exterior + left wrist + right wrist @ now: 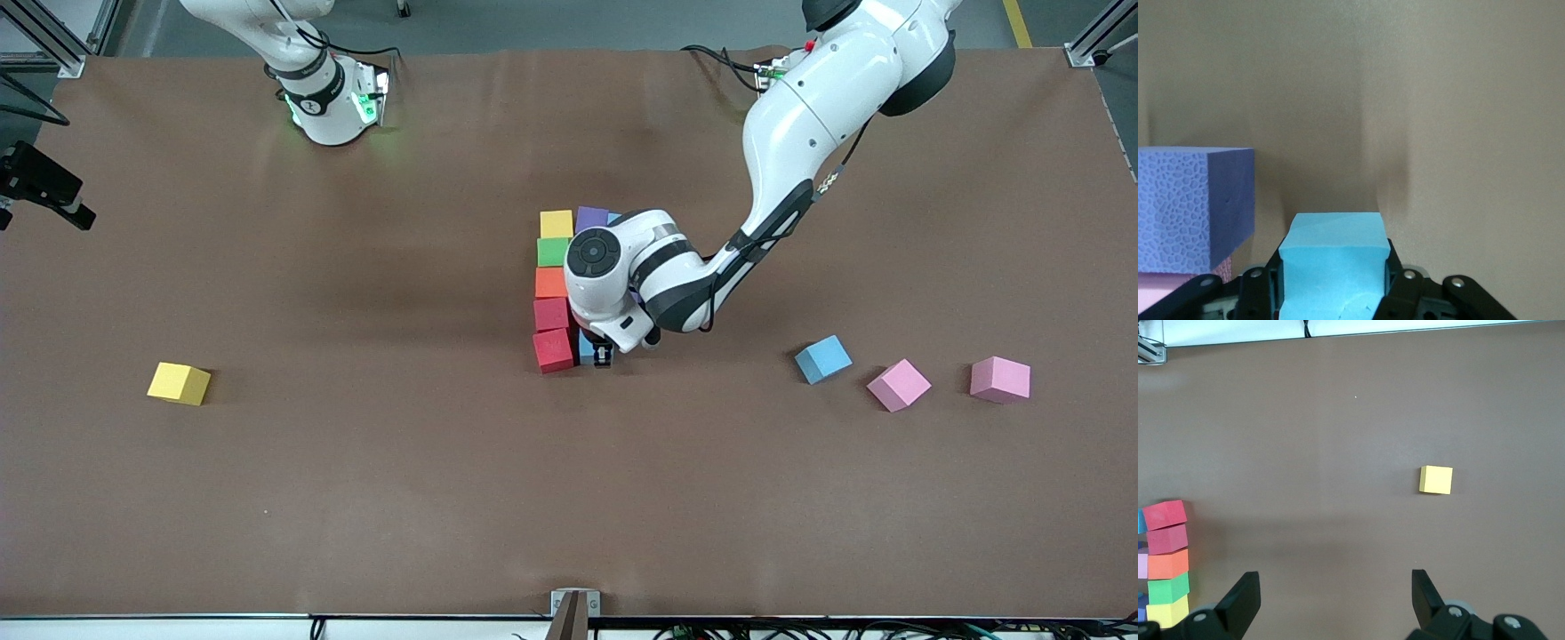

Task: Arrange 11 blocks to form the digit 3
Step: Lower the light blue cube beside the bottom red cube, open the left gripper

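Blocks form a partial digit 3 (560, 289); left claw (604, 356) grips a blue block (1333, 267) beside the red end block (553, 349), right claw (1335, 600) waits wide.

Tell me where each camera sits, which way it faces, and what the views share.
Front view: high across the table, facing both bases; shows both arms, the block column and stray cubes.
Left wrist view: on the left arm, low over the table; the left claw is shut on a light blue block, beside a purple block.
Right wrist view: on the waiting right arm, looking down; the open right claw frames bare table.
Shared: the front and right wrist views both show the lone yellow block and the column.
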Tool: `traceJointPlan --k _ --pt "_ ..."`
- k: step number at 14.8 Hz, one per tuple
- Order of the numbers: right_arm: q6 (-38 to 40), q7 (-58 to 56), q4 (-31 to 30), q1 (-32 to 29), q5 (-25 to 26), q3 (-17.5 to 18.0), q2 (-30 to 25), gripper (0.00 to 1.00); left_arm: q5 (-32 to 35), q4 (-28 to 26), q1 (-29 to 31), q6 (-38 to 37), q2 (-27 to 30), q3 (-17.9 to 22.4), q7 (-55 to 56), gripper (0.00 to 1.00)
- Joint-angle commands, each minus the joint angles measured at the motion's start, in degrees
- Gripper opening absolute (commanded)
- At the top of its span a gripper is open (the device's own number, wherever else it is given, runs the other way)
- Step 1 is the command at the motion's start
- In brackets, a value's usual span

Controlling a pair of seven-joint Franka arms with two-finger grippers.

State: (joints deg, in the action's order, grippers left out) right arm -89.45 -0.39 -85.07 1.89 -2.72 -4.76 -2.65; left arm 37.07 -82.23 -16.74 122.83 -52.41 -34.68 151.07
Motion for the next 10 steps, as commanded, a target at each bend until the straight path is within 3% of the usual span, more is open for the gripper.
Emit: traceJointPlan --k 1,7,10 --pt "0.3 -0.1 0.8 0.3 0.7 -0.1 0.3 1.0 1.1 0.8 -1.3 1.4 -1.1 0.6 1.4 0.01" --pt "0.2 -0.1 0.8 0.3 0.6 -0.1 0.3 1.0 1.0 1.0 -1.3 2.8 -1.3 0.8 1.4 0.01" --pt "0.1 -0.1 0.8 0.3 0.5 -0.1 0.3 1.0 0.8 2.2 -2.8 4.0 -1.6 2.9 1.4 0.01"
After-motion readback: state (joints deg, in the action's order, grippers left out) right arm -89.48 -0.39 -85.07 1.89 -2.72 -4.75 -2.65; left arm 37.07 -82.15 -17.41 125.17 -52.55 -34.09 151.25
